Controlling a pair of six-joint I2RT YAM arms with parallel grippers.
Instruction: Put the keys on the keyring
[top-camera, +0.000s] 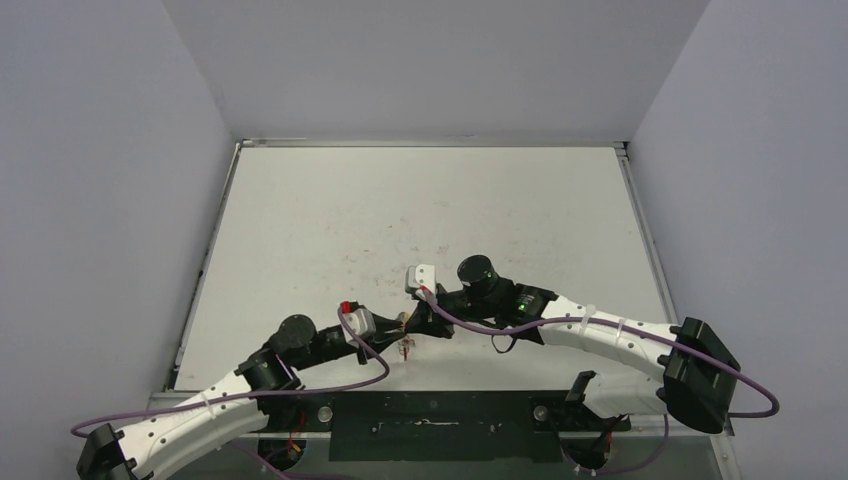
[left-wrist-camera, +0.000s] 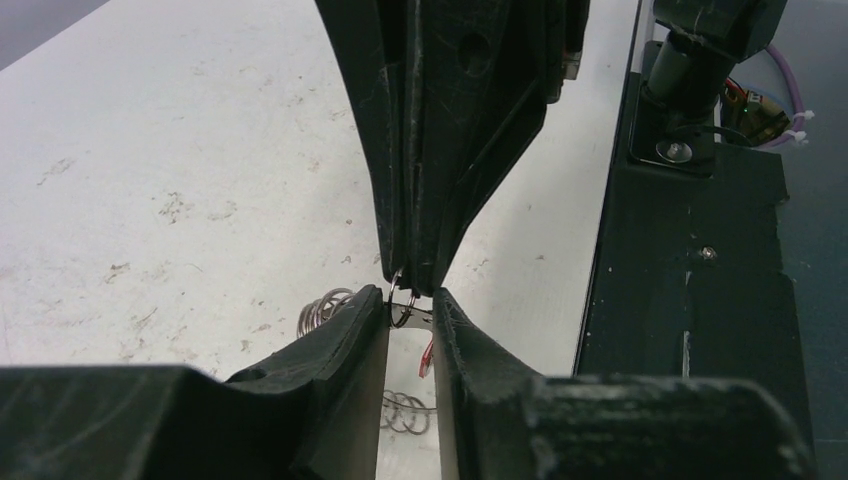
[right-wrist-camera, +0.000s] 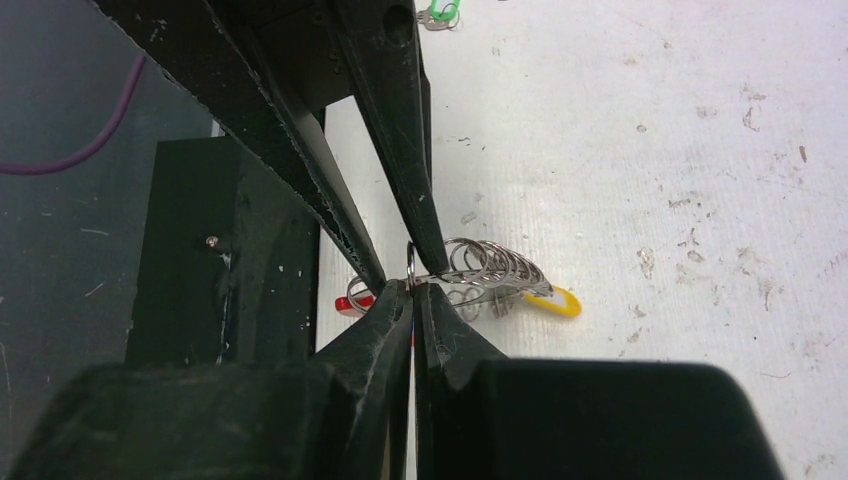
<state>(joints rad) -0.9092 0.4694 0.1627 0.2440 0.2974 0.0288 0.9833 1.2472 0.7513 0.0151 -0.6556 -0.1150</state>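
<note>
My two grippers meet tip to tip near the table's front edge. The left gripper (top-camera: 402, 326) (left-wrist-camera: 410, 303) has its jaws a narrow gap apart, open around a thin silvery wire, the keyring (left-wrist-camera: 418, 316), seen edge-on. Several small rings (right-wrist-camera: 490, 264) hang on that wire, along with a yellow tag (right-wrist-camera: 556, 301) and a red piece (right-wrist-camera: 351, 305). The right gripper (top-camera: 422, 320) (right-wrist-camera: 411, 287) is shut on the small ring (right-wrist-camera: 411, 262) of a key, held against the keyring. A red tag (left-wrist-camera: 427, 356) dangles below. A green-tagged key (right-wrist-camera: 440, 12) lies apart on the table.
The white table (top-camera: 420, 210) is scuffed. A black base plate (left-wrist-camera: 690, 330) with bolts runs along its near edge, just beside the grippers. Purple cables (top-camera: 470, 330) loop from both wrists. Grey walls stand left, right and behind.
</note>
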